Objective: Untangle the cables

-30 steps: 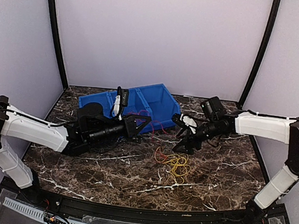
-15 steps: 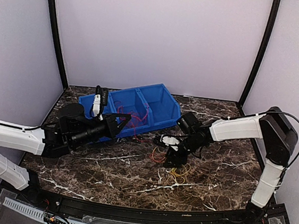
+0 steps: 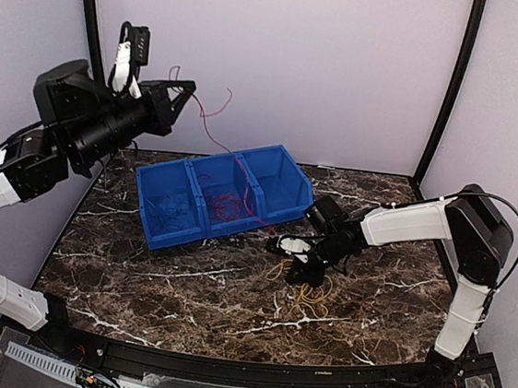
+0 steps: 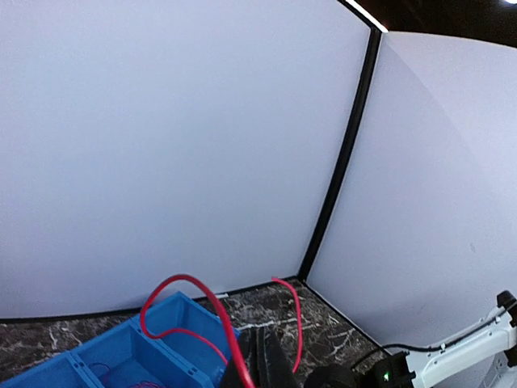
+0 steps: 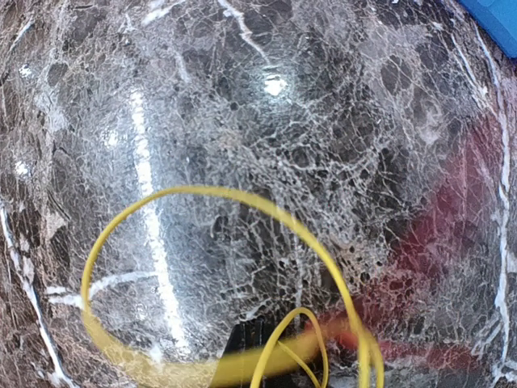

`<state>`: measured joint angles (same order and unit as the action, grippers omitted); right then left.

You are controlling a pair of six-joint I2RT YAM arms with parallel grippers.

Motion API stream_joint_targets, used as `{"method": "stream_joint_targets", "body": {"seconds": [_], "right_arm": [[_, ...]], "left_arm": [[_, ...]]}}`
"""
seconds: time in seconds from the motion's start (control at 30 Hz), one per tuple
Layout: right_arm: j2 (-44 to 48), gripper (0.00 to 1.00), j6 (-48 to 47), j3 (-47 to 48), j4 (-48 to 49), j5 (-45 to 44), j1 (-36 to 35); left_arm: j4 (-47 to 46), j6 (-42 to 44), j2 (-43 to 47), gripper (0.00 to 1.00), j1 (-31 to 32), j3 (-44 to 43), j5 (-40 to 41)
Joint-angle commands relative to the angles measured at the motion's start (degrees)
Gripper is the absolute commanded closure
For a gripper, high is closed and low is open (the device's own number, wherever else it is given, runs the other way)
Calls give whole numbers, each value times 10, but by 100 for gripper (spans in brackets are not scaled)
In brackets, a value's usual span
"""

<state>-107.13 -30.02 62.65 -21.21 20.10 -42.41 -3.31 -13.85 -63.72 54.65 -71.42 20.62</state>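
Observation:
My left gripper (image 3: 186, 91) is raised high at the upper left, shut on a thin red cable (image 3: 212, 133) that trails down across the blue bin (image 3: 284, 174) to the table by my right gripper. In the left wrist view the red cable (image 4: 187, 283) loops above the shut gripper (image 4: 262, 361). My right gripper (image 3: 300, 270) is down on the table at the heap of yellow cables (image 3: 311, 294). In the right wrist view a yellow cable (image 5: 242, 198) loops ahead, its blurred end crosses the shut gripper (image 5: 257, 343), and a blurred red cable (image 5: 424, 343) lies beside it.
The blue bin stands at the back centre, with three compartments. More red wires (image 3: 225, 204) lie in its middle one and dark wires (image 3: 169, 208) in its left one. Its corner (image 5: 494, 18) shows in the right wrist view. Walls enclose the marble table (image 3: 139, 279).
My left arm has swung up from over the bin to high at the left, drawing the red cable up. My right gripper came down onto the yellow cables and shut.

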Motion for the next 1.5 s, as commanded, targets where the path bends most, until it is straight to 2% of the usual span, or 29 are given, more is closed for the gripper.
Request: {"method": "stream_joint_targets", "body": {"seconds": [0.0,0.1,0.3,0.5,0.63,0.7,0.83,1.0,1.2,1.4,1.43,1.47], "right_arm": [[-26,100,-5,-5,-14,-32,5],[-25,100,-4,3,-21,-29,6],[5,100,0,3,-22,-24,7],[3,100,-3,3,-24,-29,12],[-12,100,0,4,-24,-44,18],[-24,100,-1,9,-30,-45,25],[-35,100,0,21,-49,-17,40],[-39,100,0,24,-55,-13,40],[-33,100,0,20,-54,-23,40],[-36,100,-6,25,-58,-26,42],[-33,97,-9,28,-64,-21,42],[-26,90,-11,31,-69,-17,42]], "left_arm": [[119,103,15,100,-4,-115,89],[140,132,3,100,-4,-174,113],[189,151,-37,100,-8,-235,141],[179,207,-45,100,-11,-295,189],[192,258,-66,100,-13,-388,214],[204,283,-80,100,-13,-477,232],[157,347,-85,100,-13,-549,259],[105,363,-75,100,-11,-542,270],[171,309,-78,100,-12,-502,255],[151,321,-65,100,-12,-479,268],[159,318,-66,100,-11,-477,266],[165,308,-67,100,-12,-475,262]]}}
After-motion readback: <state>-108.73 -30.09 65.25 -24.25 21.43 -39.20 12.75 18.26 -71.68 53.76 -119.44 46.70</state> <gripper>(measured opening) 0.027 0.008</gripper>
